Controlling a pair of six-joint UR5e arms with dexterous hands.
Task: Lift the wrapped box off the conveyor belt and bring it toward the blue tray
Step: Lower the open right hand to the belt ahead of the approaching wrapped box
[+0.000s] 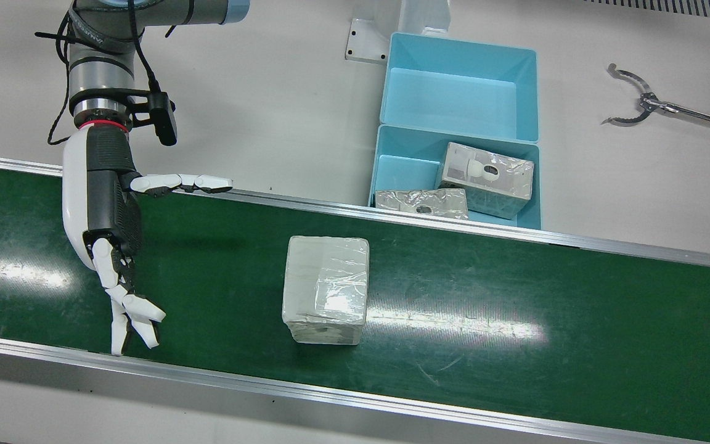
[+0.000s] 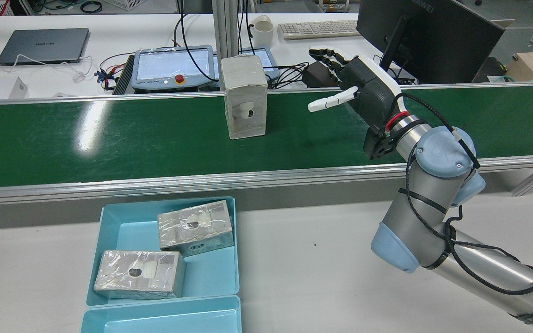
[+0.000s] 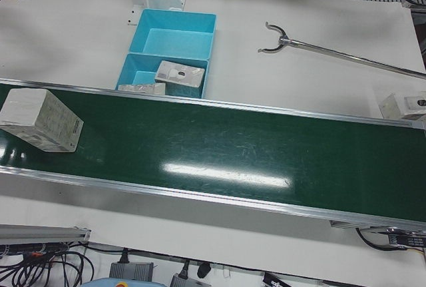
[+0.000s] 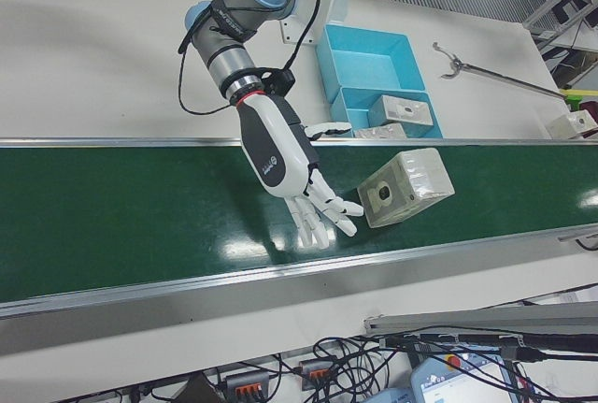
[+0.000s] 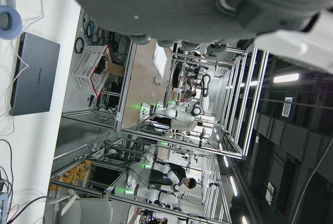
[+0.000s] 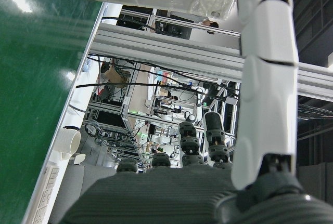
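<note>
Beside wrapped box [image 1: 326, 288] (untouched), open right hand [image 1: 111, 231].

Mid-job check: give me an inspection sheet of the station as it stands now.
Surface: green conveyor belt carries only the wrapped box.
Job's things: wrapped box upright on the belt, untouched; blue tray beside the belt holds two wrapped boxes; second blue tray adjoining it.
Clutter: metal claw tool on the white table.
Hands: right hand open over the belt, apart from the box; left hand only a blurred edge in its own camera, state unclear.
Cables: black cable strapped along the right arm.
Surroundings: laptop, monitor, keyboard on the desk behind the belt.
</note>
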